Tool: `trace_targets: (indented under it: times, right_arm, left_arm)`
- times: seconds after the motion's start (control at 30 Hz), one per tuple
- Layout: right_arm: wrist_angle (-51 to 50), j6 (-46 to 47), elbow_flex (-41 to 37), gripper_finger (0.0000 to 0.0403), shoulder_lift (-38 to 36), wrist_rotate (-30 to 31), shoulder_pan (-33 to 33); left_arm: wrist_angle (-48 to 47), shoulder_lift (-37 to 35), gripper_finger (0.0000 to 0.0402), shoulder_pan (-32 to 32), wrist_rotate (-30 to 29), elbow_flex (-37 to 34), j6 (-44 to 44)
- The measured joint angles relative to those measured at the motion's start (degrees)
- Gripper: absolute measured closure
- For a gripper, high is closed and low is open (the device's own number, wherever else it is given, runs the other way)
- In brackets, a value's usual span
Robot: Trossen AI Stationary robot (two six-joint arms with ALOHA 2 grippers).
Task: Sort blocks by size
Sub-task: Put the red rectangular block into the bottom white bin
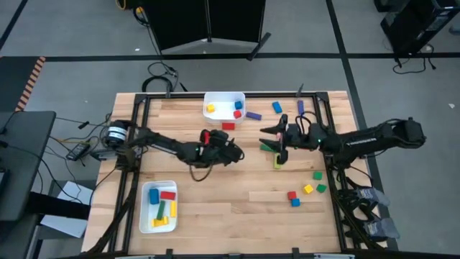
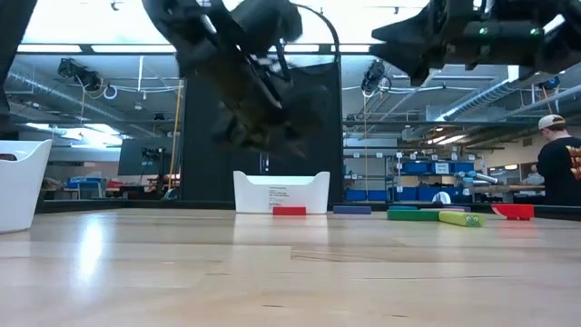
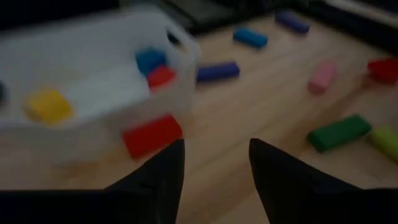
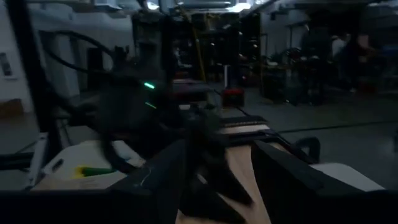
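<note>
- Jaws on your left gripper [image 3: 214,177] stood parted with nothing between them, seen clearly from the left wrist; they hung over the bench [image 1: 230,208] near its middle, just in front of the far white tray [image 1: 223,98].
- Jaws on your right gripper [image 4: 217,180] also stood apart, holding nothing that I could make out; in the high view that gripper [image 1: 272,137] sat over the green bar [image 1: 267,147] and the yellow-green bar [image 1: 277,160], right of centre.
- You had the far white tray holding a yellow block [image 1: 210,108], a blue block [image 1: 238,105] and a small red block [image 1: 237,114].
- You had a red bar [image 1: 228,126] lying just outside that tray's near wall, and a purple bar [image 1: 253,115] beside its right side.
- Further right you had a blue bar [image 1: 277,107] and a second purple bar [image 1: 300,106] near the far edge.
- A pink bar [image 3: 322,76] showed from the left wrist, beyond the green bar.
- Your near white tray [image 1: 147,223] at the left front held several bars in blue, red, green and yellow.
- At the right front you had loose small cubes: a green one [image 1: 317,175], a yellow one [image 1: 308,188], another green [image 1: 320,188], a red one [image 1: 292,195] and a blue one [image 1: 295,202] touching it.
- A person [image 2: 558,159] stood in the room beyond the bench in the low view.
</note>
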Motion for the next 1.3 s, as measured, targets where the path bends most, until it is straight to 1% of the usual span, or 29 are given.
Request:
trace_targets:
  times: [0.07,0.17,0.37,0.53,0.6,0.7,0.87,1.03,1.13,1.3]
  right_arm:
    - [0.0,-0.8,0.0,0.0208,-0.5,1.9,2.0]
    - [0.0,-1.2,0.0,0.0208,-0.6,3.1,4.5]
    - [2.2,-3.6,0.0,0.0210,-0.6,5.7,6.8]
    - [6.4,-6.1,0.0,0.0210,-0.6,5.8,7.4]
    - [7.6,-6.7,0.0,0.0209,-0.6,5.8,7.4]
    - [7.1,-6.8,0.0,0.0211,-0.6,5.8,7.3]
    - [7.3,-6.8,0.0,0.0213,-0.6,5.8,7.3]
    - [7.3,-6.7,0.0,0.0213,-0.6,5.7,7.3]
    - [7.3,-6.7,0.0,0.0213,-0.6,5.7,7.3]
    - [7.3,-6.6,0.0,0.0215,-0.6,5.5,7.3]
  left_arm:
    - [0.0,2.0,0.0205,1.3,3.3,0.8,-3.0]
    - [-0.2,3.6,0.0181,2.7,4.9,1.0,-6.9]
    - [-0.3,3.7,0.0099,4.6,5.1,1.0,-7.9]
    - [0.2,4.4,0.0026,6.8,5.1,1.0,-7.9]
    - [0.4,4.7,0.0008,7.3,5.8,1.0,-7.9]
    - [-0.8,5.0,0.0010,7.9,7.9,1.0,-8.0]
    - [-0.3,5.0,0.0015,7.9,8.2,1.0,-7.9]
    - [5.1,5.0,0.0015,7.5,11.1,1.0,-7.9]
    - [8.2,4.9,0.0015,7.4,11.3,1.0,-7.9]
    - [9.7,4.9,0.0016,7.5,11.2,1.0,-7.9]
